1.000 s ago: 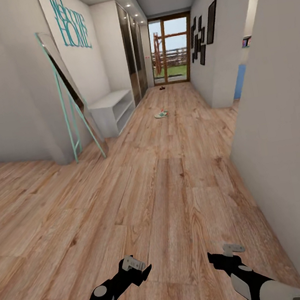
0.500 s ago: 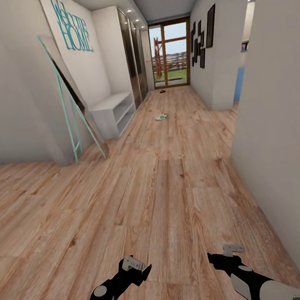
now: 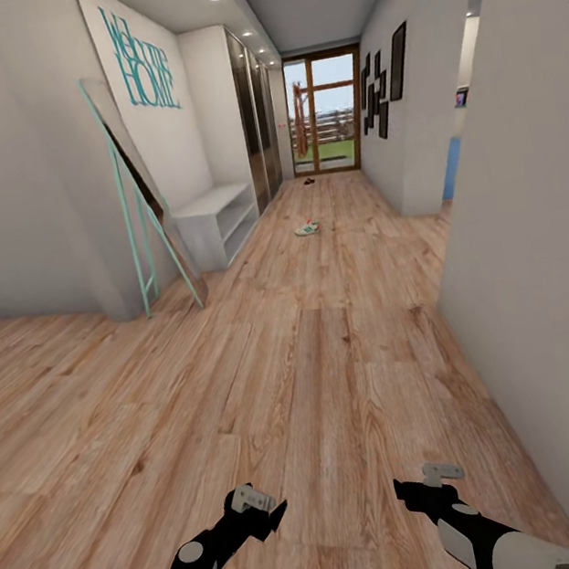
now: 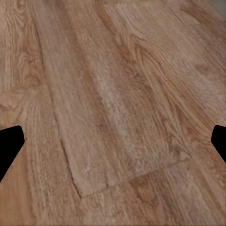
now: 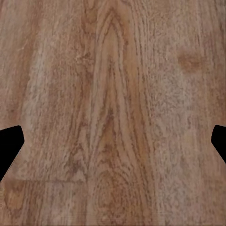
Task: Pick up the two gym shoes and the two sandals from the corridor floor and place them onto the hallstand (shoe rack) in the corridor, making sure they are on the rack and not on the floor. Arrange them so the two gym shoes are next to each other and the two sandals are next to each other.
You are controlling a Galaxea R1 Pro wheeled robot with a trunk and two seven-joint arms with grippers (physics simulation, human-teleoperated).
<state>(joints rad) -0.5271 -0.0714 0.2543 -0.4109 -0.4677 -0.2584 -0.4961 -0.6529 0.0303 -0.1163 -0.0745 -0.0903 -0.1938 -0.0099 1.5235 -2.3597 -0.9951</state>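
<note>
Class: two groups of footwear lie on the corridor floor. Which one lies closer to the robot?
The white gym shoes with green stripes, mid-corridor on the wood-plank floor near the pale grey hallstand. The dark sandals lie farther off, by the glass door.

Far down the corridor by the glass door [image 3: 323,111], the sandals [image 3: 308,181] are a dark speck, too small to make out.

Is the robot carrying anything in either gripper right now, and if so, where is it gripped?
Nothing is held. The left gripper and right gripper are both open over the bare light brown wood-plank floor.
</note>
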